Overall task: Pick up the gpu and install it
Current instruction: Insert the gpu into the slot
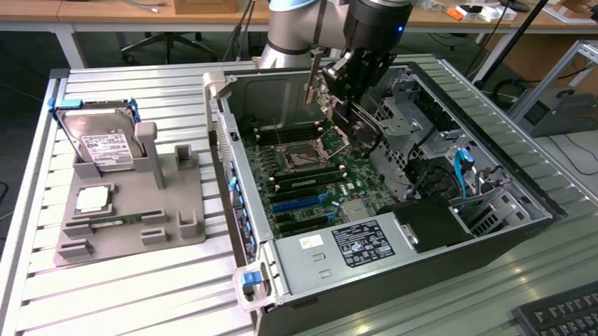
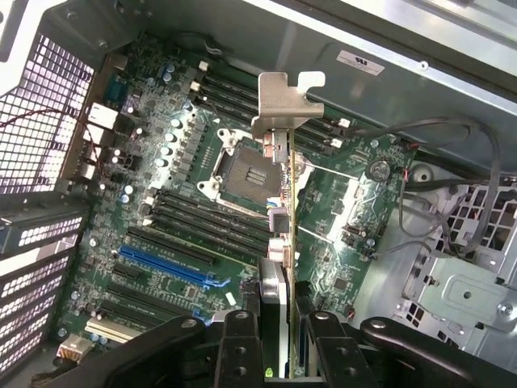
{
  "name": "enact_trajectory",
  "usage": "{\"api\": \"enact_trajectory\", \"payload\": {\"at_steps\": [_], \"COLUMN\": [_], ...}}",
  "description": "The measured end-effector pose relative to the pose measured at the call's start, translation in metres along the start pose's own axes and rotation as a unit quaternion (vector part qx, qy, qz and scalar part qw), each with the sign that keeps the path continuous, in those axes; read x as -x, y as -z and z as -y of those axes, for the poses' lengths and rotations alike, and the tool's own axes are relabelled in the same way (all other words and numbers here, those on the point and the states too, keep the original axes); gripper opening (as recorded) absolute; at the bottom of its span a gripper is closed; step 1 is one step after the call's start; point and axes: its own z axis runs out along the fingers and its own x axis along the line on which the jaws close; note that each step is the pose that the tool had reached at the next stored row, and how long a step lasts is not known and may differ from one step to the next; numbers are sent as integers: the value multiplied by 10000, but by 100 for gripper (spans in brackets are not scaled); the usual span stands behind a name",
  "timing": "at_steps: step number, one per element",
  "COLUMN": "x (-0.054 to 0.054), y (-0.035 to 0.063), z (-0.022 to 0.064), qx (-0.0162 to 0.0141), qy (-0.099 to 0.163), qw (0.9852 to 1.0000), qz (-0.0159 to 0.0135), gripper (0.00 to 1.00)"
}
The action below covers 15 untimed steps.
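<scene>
Over the motherboard [image 2: 174,174] inside the open case [image 1: 266,94], the claw [image 2: 283,339] is gripping the gpu [image 2: 287,186] edge-on. Pickup is looking done; the card is seemingly not yet sitting in a slot.

The arm [image 1: 285,31] was a silver-grey tube ending in a black wrist [image 1: 376,22] carrying a small blue light [image 1: 400,30]. Its black gripper [image 2: 283,327] had jointed fingers [image 2: 240,343] studded with round pivot pins.

Power supply sticker [image 1: 371,243]: white print on black, nothing I can read.
Hard drive label [image 1: 108,148]: I can't make out any words.
Chassis wall sticker [image 2: 361,62]: unreadable to me.
</scene>
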Motion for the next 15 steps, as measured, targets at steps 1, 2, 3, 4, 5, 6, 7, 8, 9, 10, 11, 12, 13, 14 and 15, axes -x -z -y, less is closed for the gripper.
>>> {"api": "enact_trajectory", "payload": {"at_steps": [1,2,3,4,5,6,7,8,9,10,11,12,13,14,15], "x": [0,0,0,0,0,0,0,0,0,0,0,0,0,0,0], "y": [-1,-1,-1,-2,-3,-3,-3,-4,-4,-5,-5,-6,-6,-6,-6], "z": [0,0,0,0,0,0,0,0,0,0,0,0,0,0,0], "qx": [1,1,1,1,2,2,2,3,3,4,4,5,5,5,6], "qy": [10,19,29,39,52,66,76,90,105,130,147,160,172,185,202], "qw": [10000,10000,10000,10000,10000,10000,10000,10000,9999,9999,9999,9999,9999,9998,9998], "qz": [0,0,0,0,0,0,0,0,0,0,0,0,0,0,0], "gripper": [27,27,27,27,27,27,27,27,27,27,27,27,27,27,27]}}
